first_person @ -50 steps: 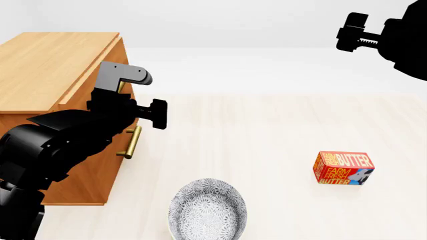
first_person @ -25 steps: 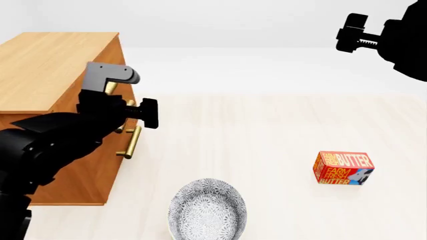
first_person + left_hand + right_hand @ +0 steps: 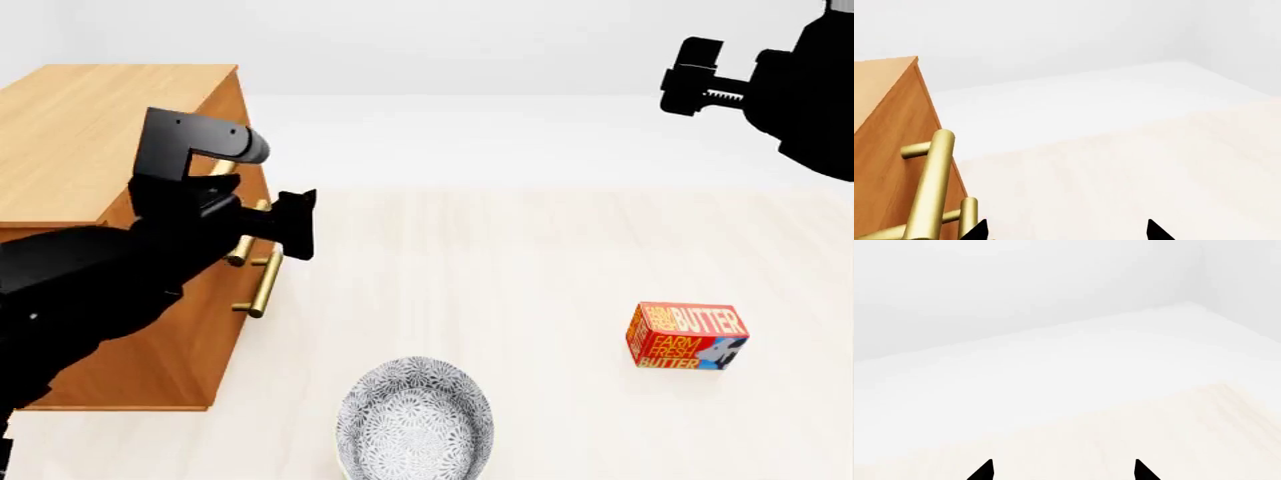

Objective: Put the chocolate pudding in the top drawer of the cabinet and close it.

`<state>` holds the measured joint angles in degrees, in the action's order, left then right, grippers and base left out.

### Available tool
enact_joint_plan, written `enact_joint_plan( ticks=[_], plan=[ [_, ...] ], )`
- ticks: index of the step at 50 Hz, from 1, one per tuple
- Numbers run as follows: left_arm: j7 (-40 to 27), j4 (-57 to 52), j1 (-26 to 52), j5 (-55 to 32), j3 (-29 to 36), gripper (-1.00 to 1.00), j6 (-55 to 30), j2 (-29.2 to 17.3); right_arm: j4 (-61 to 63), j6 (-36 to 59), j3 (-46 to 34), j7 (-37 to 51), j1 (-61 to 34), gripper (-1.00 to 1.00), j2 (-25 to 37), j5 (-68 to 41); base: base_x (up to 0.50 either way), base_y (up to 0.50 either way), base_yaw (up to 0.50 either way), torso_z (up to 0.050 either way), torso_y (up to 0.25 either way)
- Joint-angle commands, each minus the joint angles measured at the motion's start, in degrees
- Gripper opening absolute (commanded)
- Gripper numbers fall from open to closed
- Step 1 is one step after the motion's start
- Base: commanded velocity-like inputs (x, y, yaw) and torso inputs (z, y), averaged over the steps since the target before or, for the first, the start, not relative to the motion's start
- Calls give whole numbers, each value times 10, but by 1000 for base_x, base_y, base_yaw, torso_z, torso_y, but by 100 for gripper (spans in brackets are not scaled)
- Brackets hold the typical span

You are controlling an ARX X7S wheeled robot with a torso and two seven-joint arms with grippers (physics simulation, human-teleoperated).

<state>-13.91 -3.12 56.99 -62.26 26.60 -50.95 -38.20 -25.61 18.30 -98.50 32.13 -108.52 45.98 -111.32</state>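
1. The chocolate pudding shows in none of the views, so its place cannot be told.
2. The cabinet (image 3: 120, 180) stands at the far left; its drawers look shut, each with a brass handle (image 3: 931, 190).
3. The left gripper (image 3: 1066, 231) hangs just beside the upper handle, fingertips spread, touching nothing.
4. The right gripper (image 3: 1062, 470) is raised at the far right over bare floor, its tips also apart and empty.
5. A butter box (image 3: 689, 337) stands to the right, and a patterned bowl (image 3: 414, 420) sits near the front.
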Motion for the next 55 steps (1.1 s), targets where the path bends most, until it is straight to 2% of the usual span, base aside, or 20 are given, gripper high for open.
enact_joint_plan(
  ticks=[1, 15, 24, 42, 49, 55],
  plan=[
    [-44, -125, -4, -82, -46, 100, -42, -38, 102, -19, 8, 16, 8, 100, 49, 9, 0, 0, 0, 0, 0],
    [-90, -212, -7, -177, -88, 100, -63, -73, 243, -41, 15, 43, 22, 100, 126, 22, 0, 0, 0, 0, 0],
    [-107, -259, -24, -232, -140, 100, -51, -122, 339, -39, 28, 61, 3, 100, 186, 31, 0, 0, 0, 0, 0],
    [-88, -347, -179, -283, -320, 100, 36, -237, 571, -84, 40, 86, 16, 100, 345, 60, 0, 0, 0, 0, 0],
    [-87, -363, -241, -292, -393, 100, 54, -251, 624, -101, 40, 82, 23, 100, 385, 82, 0, 0, 0, 0, 0],
    [-85, -379, -317, -287, -478, 100, 61, -242, 666, -122, 36, 80, 33, 100, 419, 94, 0, 0, 0, 0, 0]
  ],
)
